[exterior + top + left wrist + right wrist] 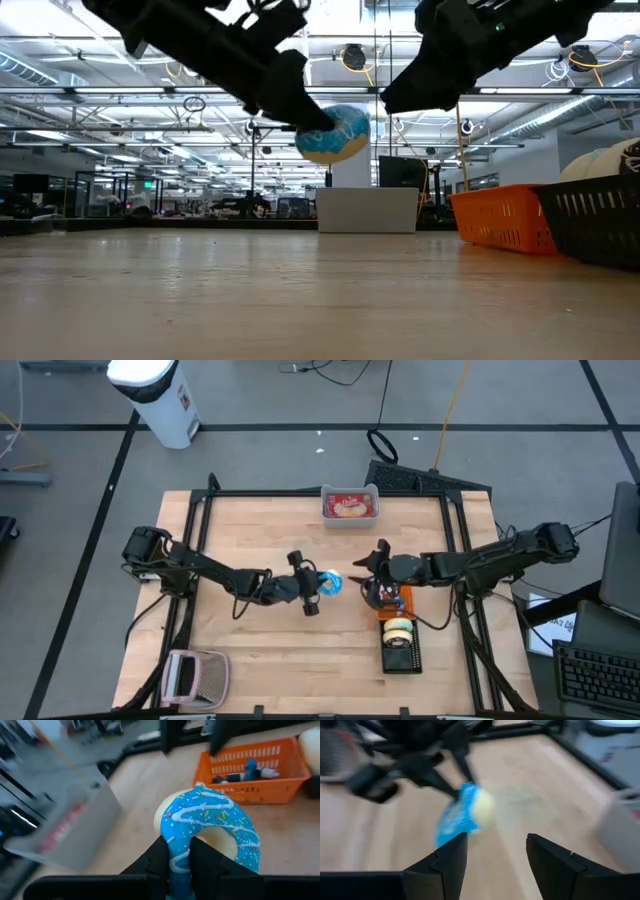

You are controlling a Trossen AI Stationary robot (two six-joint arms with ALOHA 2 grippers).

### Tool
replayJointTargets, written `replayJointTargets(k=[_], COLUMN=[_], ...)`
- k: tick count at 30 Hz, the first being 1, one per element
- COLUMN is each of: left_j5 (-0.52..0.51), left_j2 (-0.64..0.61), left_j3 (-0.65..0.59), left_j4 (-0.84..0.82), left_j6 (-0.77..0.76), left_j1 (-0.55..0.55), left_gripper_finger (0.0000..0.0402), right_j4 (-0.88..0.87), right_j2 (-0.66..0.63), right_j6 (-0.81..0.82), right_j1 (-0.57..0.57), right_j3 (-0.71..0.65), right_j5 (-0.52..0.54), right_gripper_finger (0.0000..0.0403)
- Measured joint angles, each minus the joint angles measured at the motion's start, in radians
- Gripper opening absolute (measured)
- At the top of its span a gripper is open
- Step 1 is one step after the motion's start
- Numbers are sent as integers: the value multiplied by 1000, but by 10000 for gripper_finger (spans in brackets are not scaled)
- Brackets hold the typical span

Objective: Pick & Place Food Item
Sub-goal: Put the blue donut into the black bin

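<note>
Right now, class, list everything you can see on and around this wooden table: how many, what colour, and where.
Blue-iced sprinkled doughnut: one, blue and cream, lifted above table centre.
Clear rectangular food tray: one, red contents, table's far edge.
Orange slotted plastic basket: one, right of centre.
Black slotted basket: one, near edge, holding pale rolls.
Pink dish rack: one, near-left corner.
White bin: one, floor beyond table.
Left claw: shut on doughnut.
Right claw: open, facing doughnut.

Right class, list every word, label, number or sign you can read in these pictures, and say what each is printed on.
None can be read.
White bin: red label, too small.
Clear container: red print, blurred.
Paper beside the table: dark print, too small.
</note>
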Motion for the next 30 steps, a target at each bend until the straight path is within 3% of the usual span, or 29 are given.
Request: replayJointTargets(k=[5,12,30], left_j5=[-23,-22,-40], left_j2=[0,0,0], left_j3=[28,54,64], left_j4=[1,0,46], left_j6=[175,273,337], left_j1=[-3,-24,-29], left_gripper_finger=[60,60,60], right_j4=[210,507,540], right_j2=[0,3,3], right_j6=[30,31,184], right_j1=[-8,-14,-32], right_j3=[-83,-213,-235], right_j5=[-117,-129,-183], right_gripper_finger=[194,194,261])
